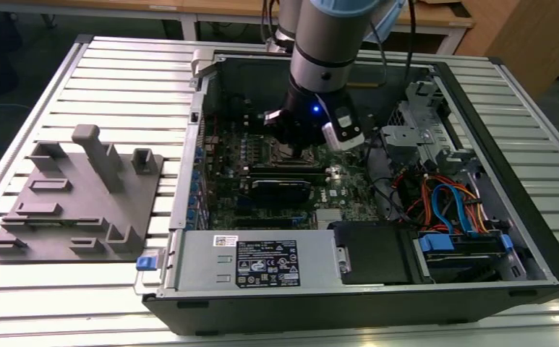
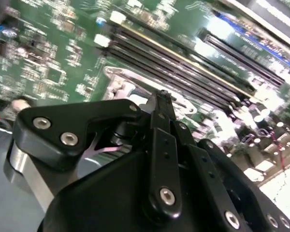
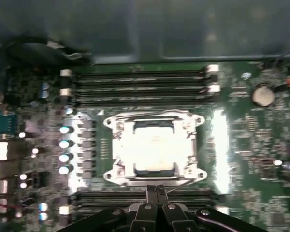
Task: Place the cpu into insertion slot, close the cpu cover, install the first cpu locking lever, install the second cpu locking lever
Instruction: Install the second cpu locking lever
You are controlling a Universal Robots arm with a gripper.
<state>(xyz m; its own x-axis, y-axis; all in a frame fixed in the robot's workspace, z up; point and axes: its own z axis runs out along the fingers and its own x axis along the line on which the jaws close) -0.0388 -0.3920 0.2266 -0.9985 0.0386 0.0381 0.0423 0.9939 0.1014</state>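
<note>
we hover over the open computer case [image 1: 510,289], the arm reaching straight down onto the green motherboard [image 3: 241,145]. in the first wrist view the gripper [image 3: 157,189] has its two fingers pressed together, tips touching, nothing between them. just past those tips, toward twelve o'clock, sits the insertion slot [image 3: 117,126], and the cpu [image 3: 152,147] already lies inside it, its pale metal top glaring under the light. the cpu cover [image 3: 191,130] looks folded down flat around the chip, so by our reckoning we are on the locking-lever stage. a thin wire, likely a lever [image 3: 179,184], runs along the six o'clock edge of the socket beside the fingertips. the move in hand calls for a steady downward push and a clean hook under its catch, between the memory slots [image 3: 140,87].
</note>
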